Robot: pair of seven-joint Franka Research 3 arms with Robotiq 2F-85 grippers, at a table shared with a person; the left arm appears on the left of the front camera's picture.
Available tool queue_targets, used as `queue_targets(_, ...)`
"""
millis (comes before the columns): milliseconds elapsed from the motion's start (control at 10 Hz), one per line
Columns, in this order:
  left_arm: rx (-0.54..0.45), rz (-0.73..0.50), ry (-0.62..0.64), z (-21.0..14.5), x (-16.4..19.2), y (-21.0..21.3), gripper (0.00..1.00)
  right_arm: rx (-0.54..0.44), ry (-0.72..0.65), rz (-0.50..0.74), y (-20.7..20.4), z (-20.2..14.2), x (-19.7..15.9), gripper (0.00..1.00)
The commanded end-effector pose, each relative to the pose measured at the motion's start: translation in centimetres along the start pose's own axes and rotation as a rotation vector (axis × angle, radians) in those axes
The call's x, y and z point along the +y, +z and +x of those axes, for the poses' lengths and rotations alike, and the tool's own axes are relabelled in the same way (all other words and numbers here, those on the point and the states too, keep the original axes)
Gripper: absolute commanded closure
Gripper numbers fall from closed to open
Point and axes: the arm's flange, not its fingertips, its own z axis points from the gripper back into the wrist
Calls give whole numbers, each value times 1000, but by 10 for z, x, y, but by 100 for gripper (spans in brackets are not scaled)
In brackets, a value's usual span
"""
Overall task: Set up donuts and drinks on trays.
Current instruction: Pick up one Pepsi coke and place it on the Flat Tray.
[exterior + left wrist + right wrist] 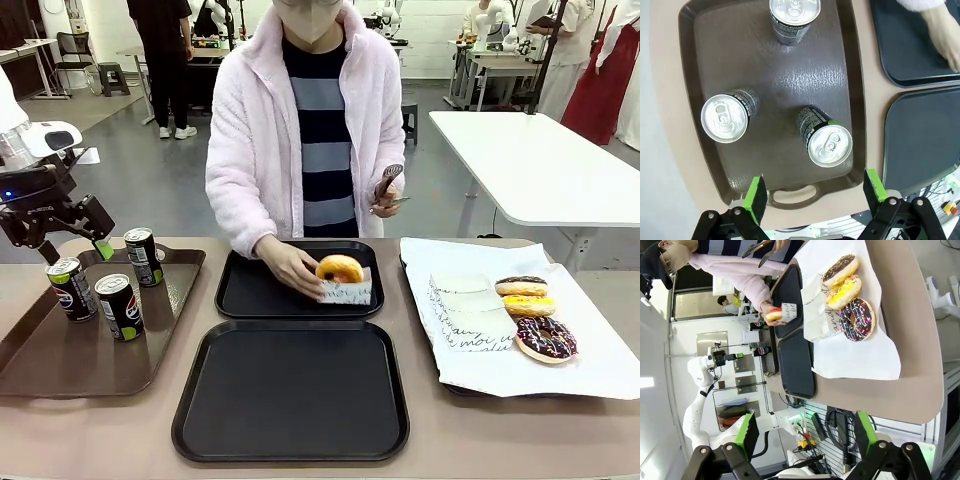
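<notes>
1. Left gripper is hovering over the brown handled tray, jaws released and empty. Three soda cans are sitting below, the nearest just ahead of the jaws.
2. Cans are standing upright, long axis vertical, silver tops up.
3. Right gripper is hanging well off the tan worktop, jaws released.
4. Person's hand is holding a sleeved glazed donut on the far black tray; grey-floored lab behind.
</notes>
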Motion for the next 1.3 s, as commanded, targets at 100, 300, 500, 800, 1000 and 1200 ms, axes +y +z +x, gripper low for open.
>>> queue_targets(100, 21, 20, -2, 7, -14, -7, 0, 3, 3, 7, 0, -1, 0, 0)
queue_targets(300, 33, 69, 50, 4, -29, -18, 0, 3, 3, 7, 0, -1, 0, 0)
queue_targets(500, 11, 113, 105, 3, -37, -26, 0, 3, 3, 7, 0, -1, 0, 0)
queue_targets(800, 28, 160, 166, 10, -38, -43, 0, 3, 3, 7, 0, -1, 0, 0)
queue_targets(1000, 24, 175, 158, 7, -38, -56, 0, 3, 3, 7, 0, -1, 0, 0)
queue_targets(1200, 1, 185, 173, 11, -37, -66, 0, 3, 3, 7, 0, -1, 0, 0)
